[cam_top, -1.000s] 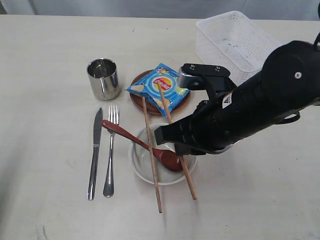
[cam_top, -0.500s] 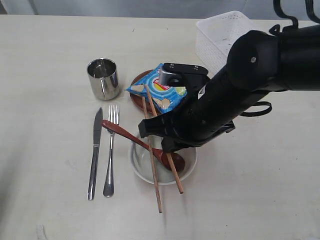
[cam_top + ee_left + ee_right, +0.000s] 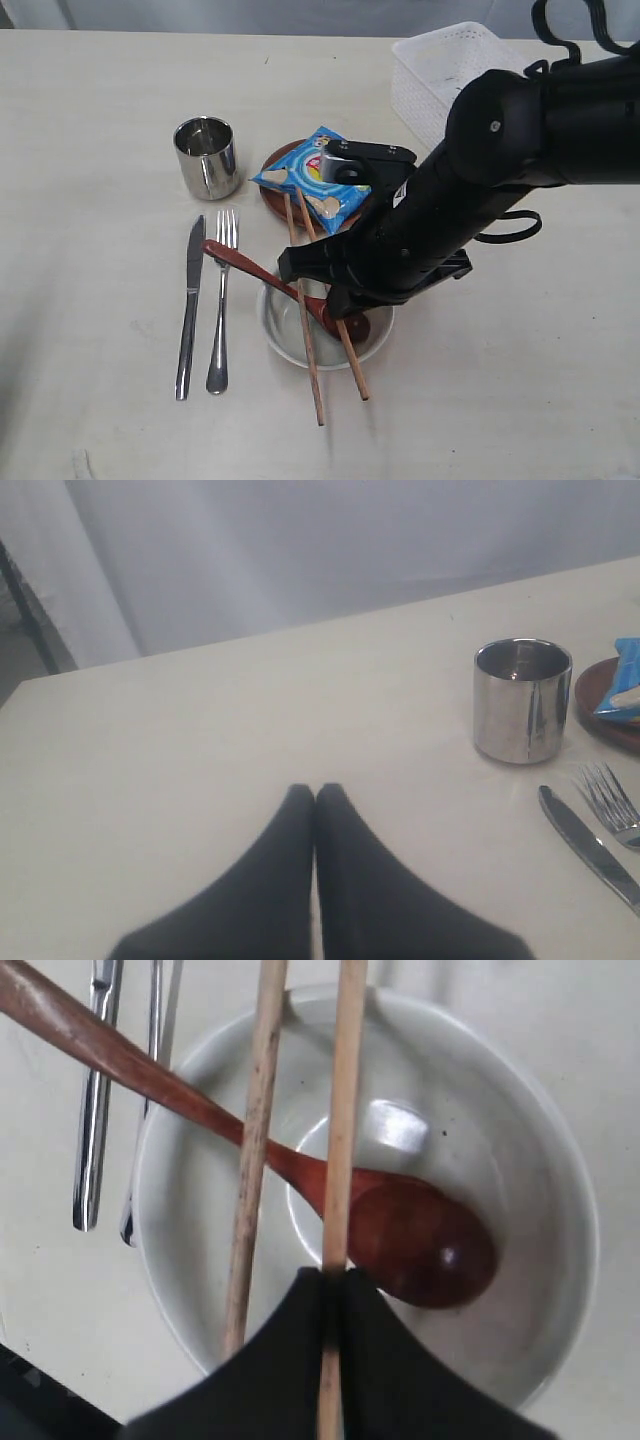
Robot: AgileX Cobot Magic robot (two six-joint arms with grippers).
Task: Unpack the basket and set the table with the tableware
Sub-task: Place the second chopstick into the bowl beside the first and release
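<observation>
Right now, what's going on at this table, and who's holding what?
The right gripper is shut on one chopstick over the bowl. The wooden spoon rests in the bowl and the other chopstick lies across its rim. The left gripper is shut and holds nothing, over bare table. The cup, knife and fork are laid out. A chip bag lies on the plate, and the basket stands apart from them.

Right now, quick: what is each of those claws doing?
Left gripper: closed, holding nothing.
Right gripper: closed on one chopstick, over the bowl.
</observation>
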